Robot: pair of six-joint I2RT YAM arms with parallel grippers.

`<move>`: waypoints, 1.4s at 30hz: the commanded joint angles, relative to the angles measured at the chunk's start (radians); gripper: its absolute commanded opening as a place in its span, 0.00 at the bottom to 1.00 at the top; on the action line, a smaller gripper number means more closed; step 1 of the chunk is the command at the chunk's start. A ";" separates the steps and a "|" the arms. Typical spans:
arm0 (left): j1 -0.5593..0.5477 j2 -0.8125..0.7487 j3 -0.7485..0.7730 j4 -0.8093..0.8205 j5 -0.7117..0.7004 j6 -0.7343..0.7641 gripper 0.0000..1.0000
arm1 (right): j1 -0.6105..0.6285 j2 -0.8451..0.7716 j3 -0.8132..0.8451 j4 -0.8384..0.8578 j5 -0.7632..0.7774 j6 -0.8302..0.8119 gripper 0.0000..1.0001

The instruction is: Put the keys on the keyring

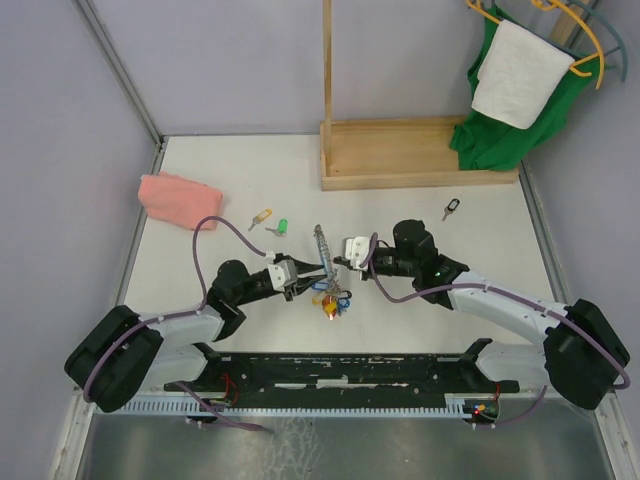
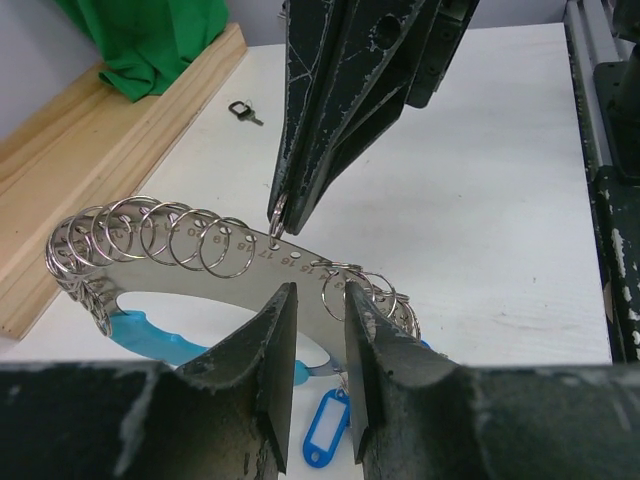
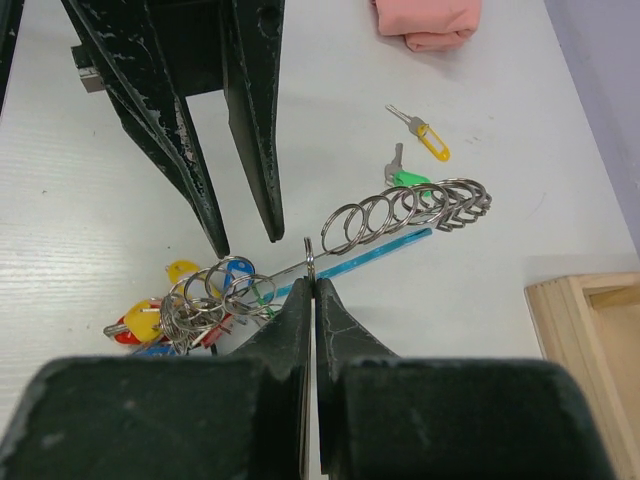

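The keyring point(image 1: 324, 255) is held up above the table's centre: a curved metal plate point(image 2: 150, 268) with numbered holes and several split rings, with coloured tags point(image 3: 165, 310) bunched at one end. My right gripper point(image 3: 312, 285) is shut on one small split ring point(image 3: 310, 258) at the plate's edge. My left gripper point(image 2: 320, 300) stands open, and the plate shows through the gap between its fingers. Loose on the table are a yellow-headed key point(image 1: 260, 217), a green-headed key point(image 1: 281, 227) and a black-headed key point(image 1: 452, 209).
A pink cloth point(image 1: 178, 199) lies at the back left. A wooden stand point(image 1: 410, 152) with a post stands at the back right, with green and white cloth point(image 1: 515, 85) on hangers beside it. A blue tag point(image 2: 325, 430) hangs under the plate.
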 commanded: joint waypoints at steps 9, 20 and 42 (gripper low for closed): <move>0.004 0.061 0.000 0.180 -0.030 -0.055 0.31 | -0.023 0.000 0.052 0.000 -0.105 0.017 0.01; 0.004 0.129 0.007 0.266 -0.017 -0.076 0.29 | -0.023 0.012 0.042 0.071 -0.144 0.063 0.01; 0.003 0.191 0.014 0.364 0.066 -0.107 0.06 | -0.023 0.063 0.025 0.162 -0.186 0.124 0.01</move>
